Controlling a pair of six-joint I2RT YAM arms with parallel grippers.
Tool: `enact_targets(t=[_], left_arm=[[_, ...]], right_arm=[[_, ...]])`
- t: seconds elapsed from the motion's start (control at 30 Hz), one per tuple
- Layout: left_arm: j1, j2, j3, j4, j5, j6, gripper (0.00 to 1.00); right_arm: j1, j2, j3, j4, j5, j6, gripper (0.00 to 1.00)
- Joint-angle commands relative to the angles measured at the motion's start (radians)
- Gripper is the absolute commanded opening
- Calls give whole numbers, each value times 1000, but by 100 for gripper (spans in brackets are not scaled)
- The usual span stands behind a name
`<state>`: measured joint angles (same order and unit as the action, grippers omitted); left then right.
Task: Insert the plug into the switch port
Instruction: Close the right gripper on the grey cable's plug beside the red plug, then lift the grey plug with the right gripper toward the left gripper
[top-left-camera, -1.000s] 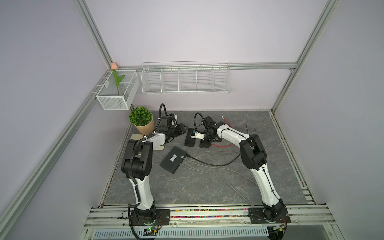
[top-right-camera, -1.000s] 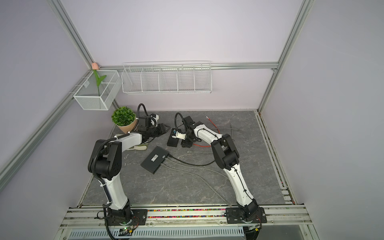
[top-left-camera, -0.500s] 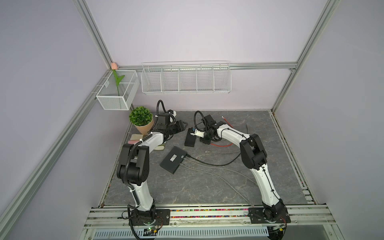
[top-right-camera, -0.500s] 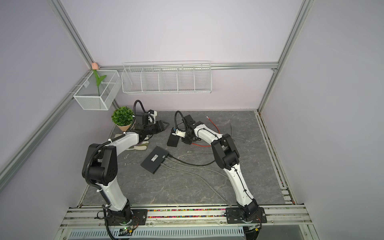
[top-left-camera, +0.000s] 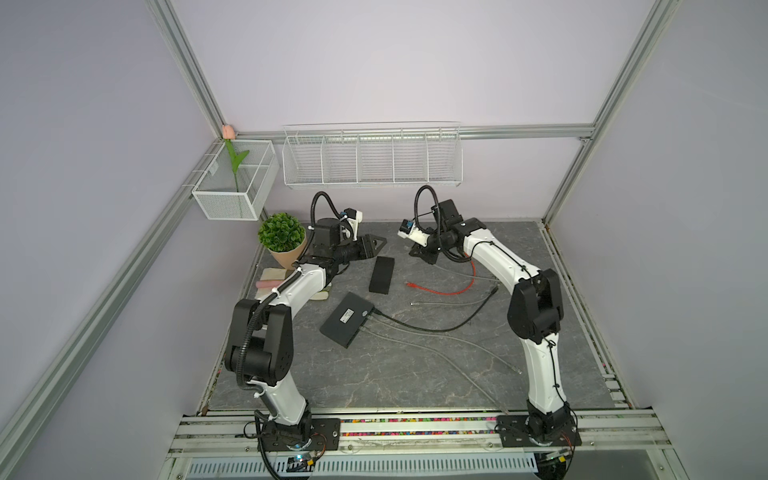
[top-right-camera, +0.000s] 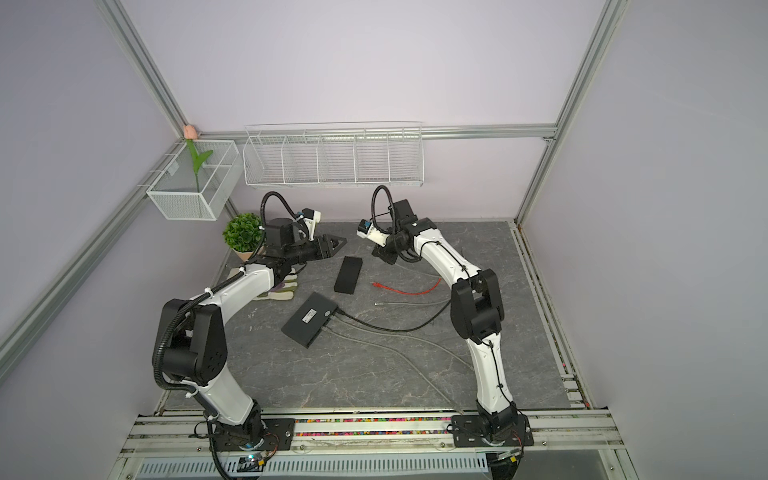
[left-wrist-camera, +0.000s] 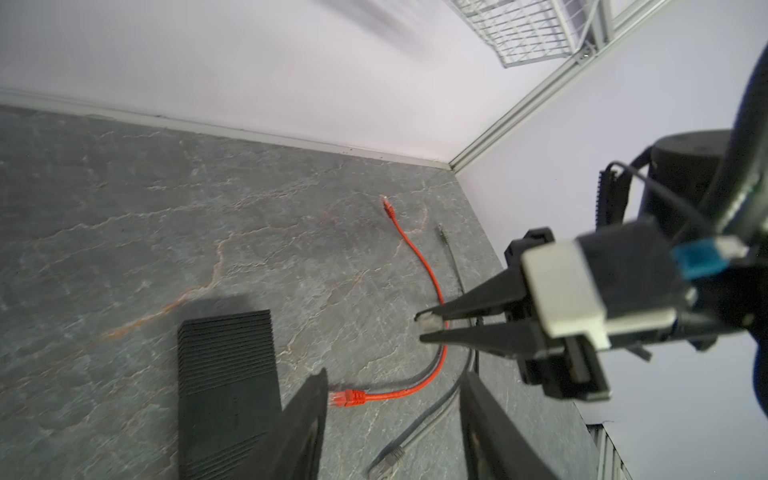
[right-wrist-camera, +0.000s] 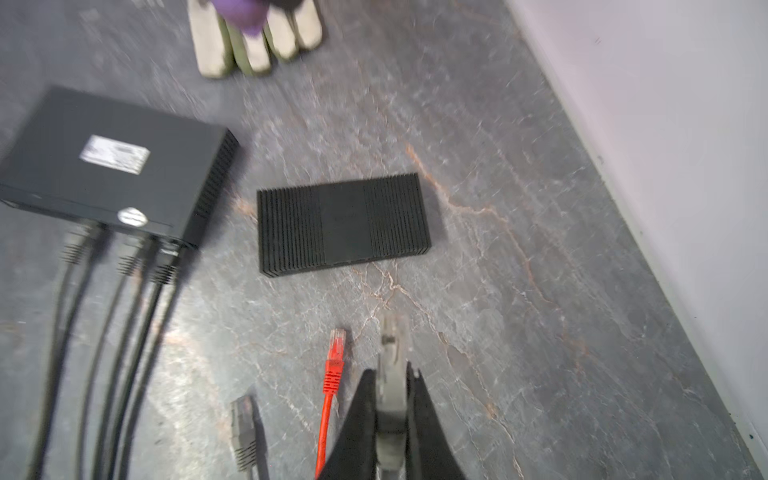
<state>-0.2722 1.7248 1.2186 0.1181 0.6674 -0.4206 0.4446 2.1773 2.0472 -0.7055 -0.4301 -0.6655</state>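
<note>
My right gripper (right-wrist-camera: 390, 374) is shut on a grey cable plug (right-wrist-camera: 392, 332) that sticks out past its tips, held above the floor. In the left wrist view the same plug (left-wrist-camera: 428, 322) shows pinched in the right gripper (left-wrist-camera: 426, 328). A ribbed black switch box (top-left-camera: 381, 275) lies flat between the arms; its ports do not show. My left gripper (left-wrist-camera: 395, 415) hangs open and empty beside that box (left-wrist-camera: 226, 374). In both top views the left gripper (top-left-camera: 376, 243) (top-right-camera: 337, 242) and right gripper (top-left-camera: 415, 252) (top-right-camera: 377, 252) face each other over the box's far end.
A flat black box (top-left-camera: 348, 319) with a white label has several cables plugged in. A loose red cable (top-left-camera: 440, 289) and a grey cable (top-left-camera: 453, 302) lie right of the ribbed box. A potted plant (top-left-camera: 282, 237) and gloves (right-wrist-camera: 253, 41) sit at the left. Wire baskets (top-left-camera: 372, 160) hang on the back wall.
The right gripper has closed on the grey plug and lifted it back from the ribbed box. The left gripper has risen, still open.
</note>
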Motion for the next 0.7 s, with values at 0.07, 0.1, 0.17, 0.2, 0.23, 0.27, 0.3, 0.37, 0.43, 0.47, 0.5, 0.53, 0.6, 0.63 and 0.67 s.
enact_targets(t=[0.07, 0.1, 0.17, 0.2, 0.23, 0.27, 0.3, 0.37, 0.43, 0.47, 0.5, 0.53, 0.6, 0.63, 0.67], left_arm=[[-18, -38, -32, 141, 100, 23, 53], [-27, -40, -30, 146, 102, 29, 53], [-49, -40, -22, 152, 104, 45, 54], [-57, -37, -18, 158, 108, 47, 54], [-64, -33, -14, 168, 112, 42, 54], [-67, -26, -8, 180, 118, 37, 54], [-70, -21, -5, 192, 121, 28, 54], [-73, -10, 2, 217, 132, 13, 54], [-80, -1, 5, 245, 143, -2, 54], [-84, 2, 7, 254, 150, -4, 54], [-90, 6, 11, 255, 151, -4, 54], [-94, 8, 14, 257, 152, -4, 54], [-99, 17, 20, 262, 156, -9, 54], [-103, 18, 23, 265, 158, -13, 53], [-107, 18, 25, 270, 163, -16, 53]], right_arm=[[-65, -35, 82, -189, -322, 2, 10], [-68, -34, 91, -206, -345, -5, 10], [-75, -30, 107, -241, -388, -25, 10], [-76, -27, 115, -244, -400, -29, 10], [-78, -19, 126, -288, -413, -35, 10], [-80, -11, 142, -316, -427, -46, 10], [-81, 0, 161, -343, -440, -59, 10], [-84, 22, 200, -397, -470, -77, 10], [-84, 42, 235, -438, -487, -94, 11], [-83, 50, 249, -458, -495, -104, 11], [-84, 56, 259, -469, -499, -108, 11], [-84, 63, 272, -484, -501, -116, 10], [-84, 74, 288, -505, -508, -126, 11], [-84, 77, 294, -513, -511, -128, 11], [-84, 81, 298, -519, -511, -132, 11]])
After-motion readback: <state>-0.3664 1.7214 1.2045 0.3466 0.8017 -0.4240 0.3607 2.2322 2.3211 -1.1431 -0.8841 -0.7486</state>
